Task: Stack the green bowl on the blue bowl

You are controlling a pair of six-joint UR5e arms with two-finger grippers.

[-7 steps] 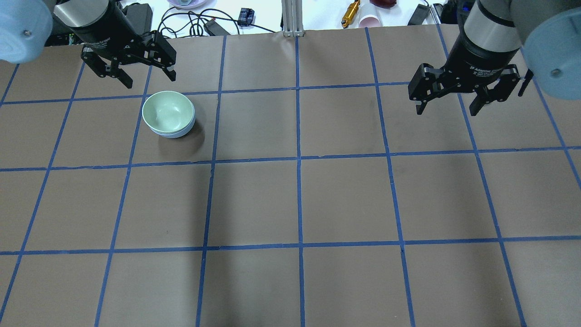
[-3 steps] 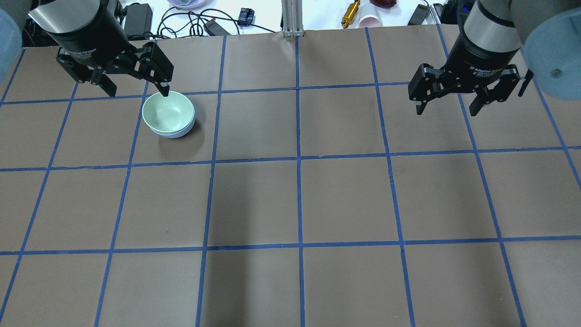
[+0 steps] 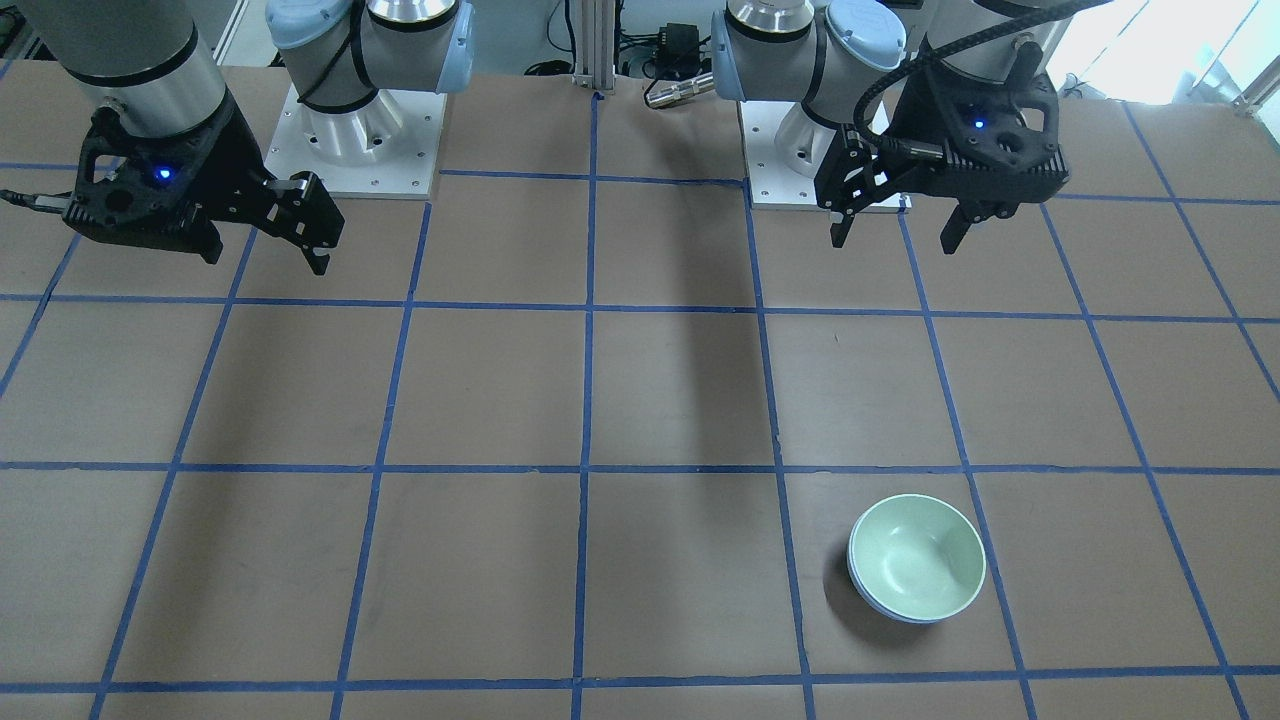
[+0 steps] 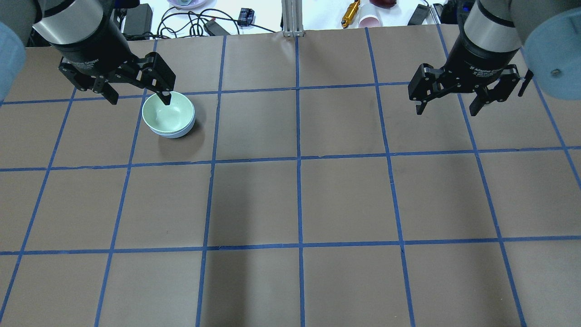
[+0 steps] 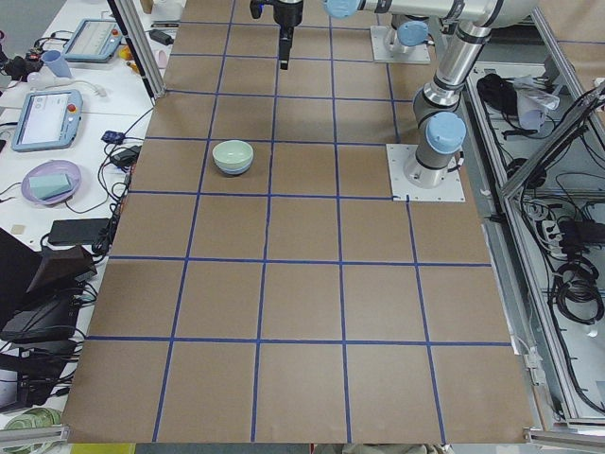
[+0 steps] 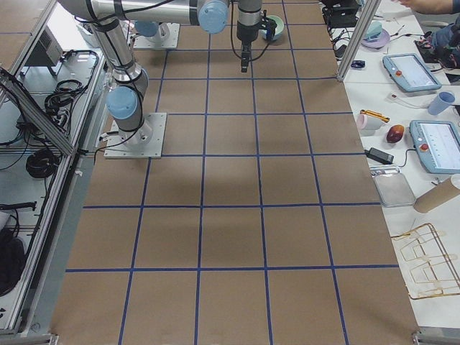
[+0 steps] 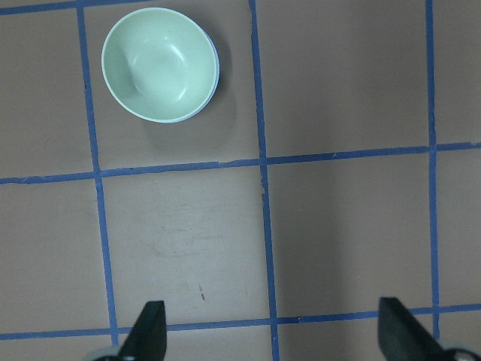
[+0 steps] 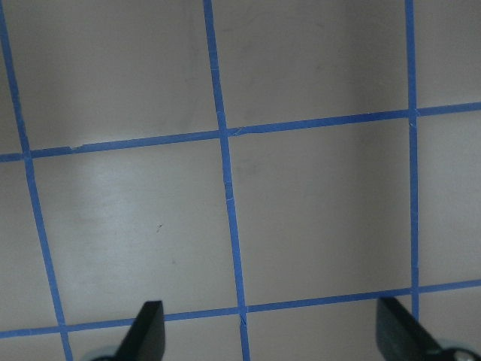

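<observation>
The green bowl (image 4: 168,113) sits nested inside the blue bowl (image 4: 176,134), of which only a thin rim shows beneath it. The stack stands on the table's left side, and also shows in the front view (image 3: 915,555) and the left wrist view (image 7: 159,64). My left gripper (image 4: 140,98) is open and empty. It hangs well above the table, off to one side of the stack; the bowls lie at the top left of its wrist view. My right gripper (image 4: 446,111) is open and empty, far to the right.
The table (image 4: 299,200) is brown paper with a blue tape grid. Cables, a yellow tool (image 4: 350,13) and a pink cup (image 4: 368,20) lie beyond its far edge. The arm bases (image 3: 350,130) stand at the robot's side.
My left gripper has shifted slightly toward the bowls in the overhead view and turned, staying open. One finger now overlaps the green bowl's far rim in the image. The right arm and the bowls have not moved.
</observation>
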